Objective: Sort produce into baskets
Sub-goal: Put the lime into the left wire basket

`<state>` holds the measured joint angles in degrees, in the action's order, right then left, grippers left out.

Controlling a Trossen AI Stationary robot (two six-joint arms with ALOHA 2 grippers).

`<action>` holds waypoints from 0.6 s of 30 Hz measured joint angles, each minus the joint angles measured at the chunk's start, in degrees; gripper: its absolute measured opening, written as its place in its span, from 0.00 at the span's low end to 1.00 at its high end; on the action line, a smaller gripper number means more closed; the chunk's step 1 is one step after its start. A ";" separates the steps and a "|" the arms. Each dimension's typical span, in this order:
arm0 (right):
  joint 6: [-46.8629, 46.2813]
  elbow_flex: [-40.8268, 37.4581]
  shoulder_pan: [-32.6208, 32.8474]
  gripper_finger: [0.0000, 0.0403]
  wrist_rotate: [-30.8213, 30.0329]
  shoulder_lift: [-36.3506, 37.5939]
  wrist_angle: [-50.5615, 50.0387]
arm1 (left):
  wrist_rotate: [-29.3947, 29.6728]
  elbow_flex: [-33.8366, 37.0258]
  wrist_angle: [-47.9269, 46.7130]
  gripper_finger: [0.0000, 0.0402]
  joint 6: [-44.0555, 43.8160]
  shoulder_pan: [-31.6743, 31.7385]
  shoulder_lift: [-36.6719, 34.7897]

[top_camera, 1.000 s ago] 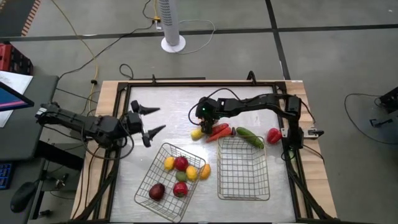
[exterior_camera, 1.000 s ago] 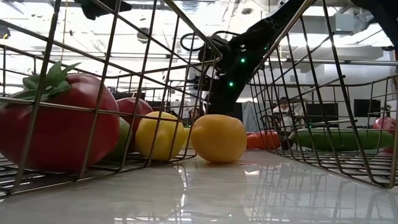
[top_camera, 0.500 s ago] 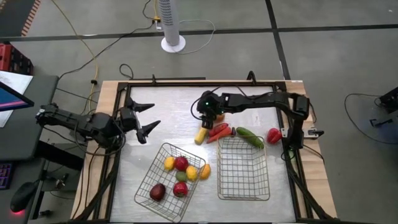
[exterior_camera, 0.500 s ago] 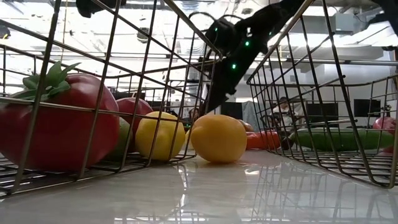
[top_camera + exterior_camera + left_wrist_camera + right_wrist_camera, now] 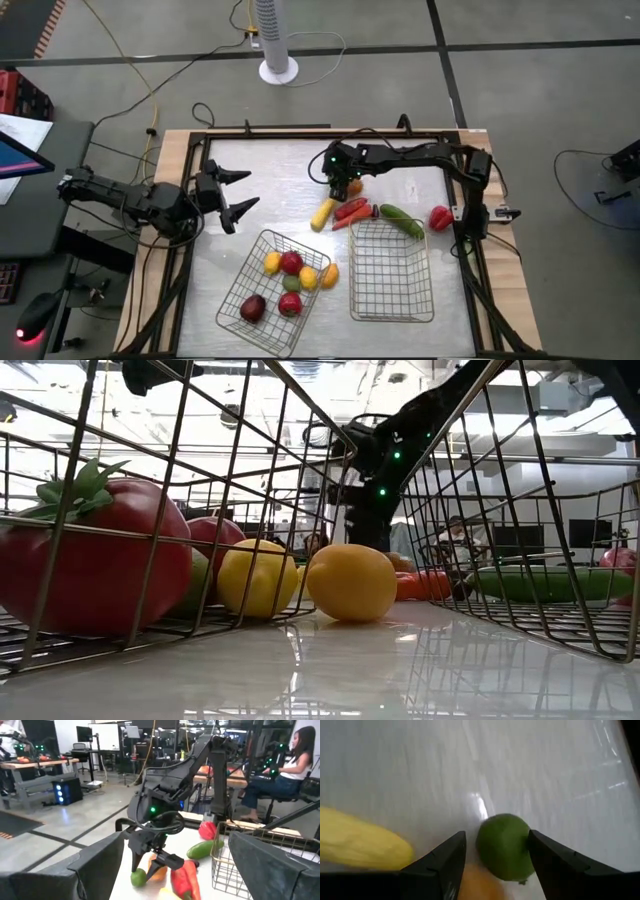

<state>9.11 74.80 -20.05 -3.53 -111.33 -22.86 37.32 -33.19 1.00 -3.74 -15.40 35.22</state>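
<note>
My right gripper (image 5: pixel 342 184) is open and low over the table's far middle. Its fingers stand on either side of a green round piece (image 5: pixel 504 845). An orange piece (image 5: pixel 476 882) and a long yellow piece (image 5: pixel 322 213) lie beside it. Red chilies (image 5: pixel 351 211), the green cucumber (image 5: pixel 401 220) and a red round piece (image 5: pixel 440 217) lie on the table. The left basket (image 5: pixel 243 268) holds several round pieces. The right basket (image 5: pixel 392 298) holds nothing. My left gripper (image 5: pixel 251 190) is open and empty at the left. My right gripper comes at the green round piece's two sides (image 5: pixel 524 840) from above, pointing down, one finger (image 5: pixel 551 862) on each side. The piece rests on the table. I cannot tell whether the fingers touch it.
The chilies (image 5: pixel 183 879) and the orange piece (image 5: pixel 158 873) lie close beside the right gripper, with the right basket's far rim (image 5: pixel 388 224) just in front of them. A black frame (image 5: pixel 300 137) runs round the table. A person (image 5: pixel 287 767) sits in the room beyond.
My right gripper has risen and tipped, gone a little toward the table's far edge, and come down again over the green round piece. The long yellow piece, partly under the gripper before, now lies in full view on the table.
</note>
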 joint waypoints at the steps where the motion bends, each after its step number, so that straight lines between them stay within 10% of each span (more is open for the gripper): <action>1: -0.03 0.19 -0.01 0.60 -0.04 -0.25 0.16 | 0.00 0.00 -0.36 0.86 0.17 0.00 -0.06; 18: 0.39 0.14 -0.75 0.57 -1.98 -1.44 -0.83 | 0.87 0.00 -0.23 0.86 6.52 0.04 0.02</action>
<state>9.50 74.94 -20.80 -5.51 -112.77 -23.69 38.20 -33.19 0.78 2.79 -15.35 35.24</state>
